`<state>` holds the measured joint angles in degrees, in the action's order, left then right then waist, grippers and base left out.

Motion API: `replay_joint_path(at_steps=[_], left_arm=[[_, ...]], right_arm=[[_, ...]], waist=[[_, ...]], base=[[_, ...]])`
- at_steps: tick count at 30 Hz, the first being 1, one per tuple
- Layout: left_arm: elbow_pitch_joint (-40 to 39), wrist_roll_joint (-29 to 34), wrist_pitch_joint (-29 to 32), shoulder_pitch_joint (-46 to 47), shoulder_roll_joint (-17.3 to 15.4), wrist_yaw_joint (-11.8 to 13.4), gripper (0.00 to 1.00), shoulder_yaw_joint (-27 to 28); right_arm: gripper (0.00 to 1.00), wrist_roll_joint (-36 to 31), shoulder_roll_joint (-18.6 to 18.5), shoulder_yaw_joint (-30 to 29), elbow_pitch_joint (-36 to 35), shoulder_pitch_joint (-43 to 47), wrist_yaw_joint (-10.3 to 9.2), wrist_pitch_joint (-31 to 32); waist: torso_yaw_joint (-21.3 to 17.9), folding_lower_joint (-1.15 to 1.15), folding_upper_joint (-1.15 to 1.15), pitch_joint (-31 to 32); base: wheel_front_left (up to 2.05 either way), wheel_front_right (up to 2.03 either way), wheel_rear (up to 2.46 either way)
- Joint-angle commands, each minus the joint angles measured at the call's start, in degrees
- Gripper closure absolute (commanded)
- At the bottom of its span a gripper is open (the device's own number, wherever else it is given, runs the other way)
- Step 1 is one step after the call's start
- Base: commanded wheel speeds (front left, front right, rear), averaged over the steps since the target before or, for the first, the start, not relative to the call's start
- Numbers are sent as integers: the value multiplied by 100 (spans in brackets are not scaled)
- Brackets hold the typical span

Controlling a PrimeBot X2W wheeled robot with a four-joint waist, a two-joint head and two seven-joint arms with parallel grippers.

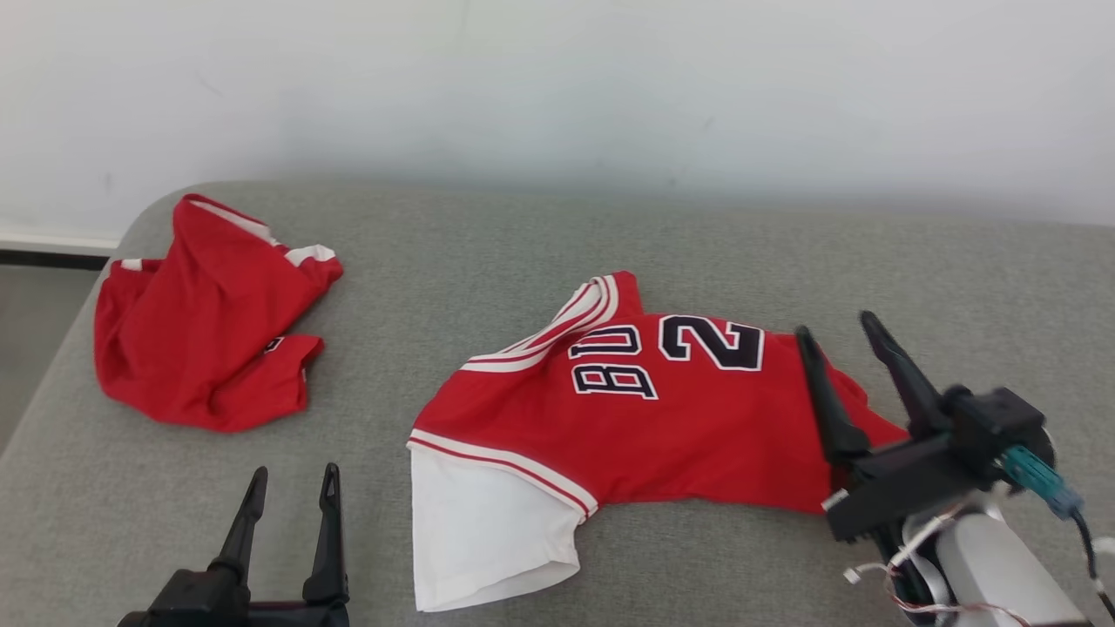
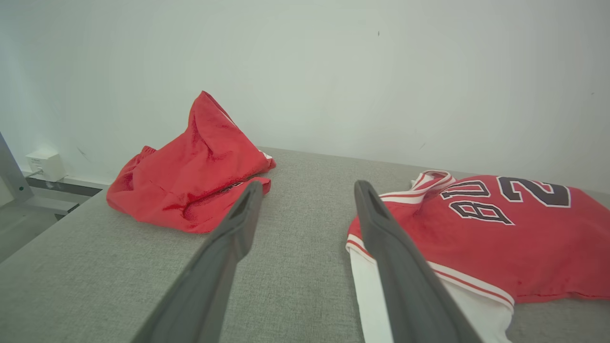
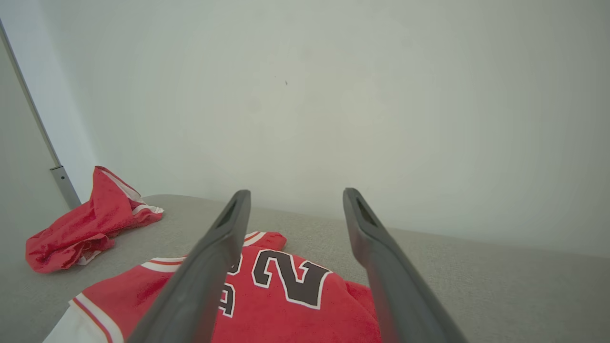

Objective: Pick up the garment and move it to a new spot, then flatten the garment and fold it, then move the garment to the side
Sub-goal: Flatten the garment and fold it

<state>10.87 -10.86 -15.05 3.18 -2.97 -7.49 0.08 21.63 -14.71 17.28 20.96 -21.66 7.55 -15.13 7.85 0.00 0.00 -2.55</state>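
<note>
The garment, a red jersey (image 1: 679, 427) with white trim, dark lettering and a white sleeve, lies partly spread on the grey cushioned surface (image 1: 523, 252). It also shows in the left wrist view (image 2: 500, 238) and the right wrist view (image 3: 286, 305). My right gripper (image 1: 834, 324) stands open over the jersey's right edge, fingers (image 3: 376, 247) apart with nothing between them. At the lower left my left gripper (image 1: 294, 470) is open and empty over bare cushion, left of the white sleeve. Its fingers (image 2: 238, 224) point between the two red cloths.
A second red garment (image 1: 205, 322) lies crumpled near the surface's back left corner. The cushion's left edge drops to the floor (image 1: 35, 331). A white wall runs behind. A white box (image 2: 45, 164) sits low on that wall, and a metal pole (image 3: 62, 181) stands at left.
</note>
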Motion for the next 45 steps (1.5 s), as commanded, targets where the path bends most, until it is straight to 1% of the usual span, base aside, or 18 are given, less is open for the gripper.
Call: replay_joint_path(at_steps=[1, 6, 11, 12, 20, 26, 30, 36, 37, 43, 45], left_arm=[[-22, 29, -19, -114, -2, 15, 0, 15], [-81, 132, -20, -210, -1, 13, 0, 17], [-98, 169, -20, -294, 0, 11, 0, 53], [-86, 183, -19, -348, -1, 11, 0, 57], [-93, 238, -20, -435, -9, 8, 0, -11], [-64, 227, -20, -413, -38, 7, 0, -65], [60, 128, -20, -425, -58, 6, 0, -172], [540, -39, -19, -343, -144, 8, 0, -680], [540, -39, -19, -343, -144, 8, 0, -680], [1242, -253, -19, -148, -169, 8, 0, -963], [1479, -295, -20, -90, -177, 8, 0, -1043]], right_arm=[[0, -68, -21, -163, -136, 197, -13, -1], [0, -224, 44, -818, -519, 931, -13, -2], [0, -317, 228, -1344, -767, 1575, -13, -1], [0, -370, 314, -1478, -830, 1785, -13, 0], [0, -420, 537, -1706, -1035, 2233, -13, 89], [0, -440, 535, -1748, -1059, 2281, -13, 139], [0, -454, 437, -1791, -969, 2194, -13, 198], [0, -385, 186, -1777, -555, 1976, -13, 266], [0, -385, 186, -1777, -555, 1976, -13, 266], [0, -350, -46, -1635, 109, 1660, -13, 225], [0, -282, -66, -1582, 380, 1508, -13, 194]], waist=[[-194, 0, 0, 36], [-312, 0, 0, 63], [-389, 0, 0, 145], [-408, 0, 0, 165], [-411, 0, 0, 168], [-363, 0, 0, 149], [-346, 0, 0, 118], [-335, 0, 0, -15], [-335, 0, 0, -15], [-367, 0, 0, -190], [-379, 0, 0, -253]], base=[[0, 0, 0], [0, 0, 0], [0, 0, 0], [0, 0, 0], [0, 0, 0], [0, 0, 0], [0, 0, 0], [0, 0, 0], [0, 0, 0], [0, 0, 0], [0, 0, 0]])
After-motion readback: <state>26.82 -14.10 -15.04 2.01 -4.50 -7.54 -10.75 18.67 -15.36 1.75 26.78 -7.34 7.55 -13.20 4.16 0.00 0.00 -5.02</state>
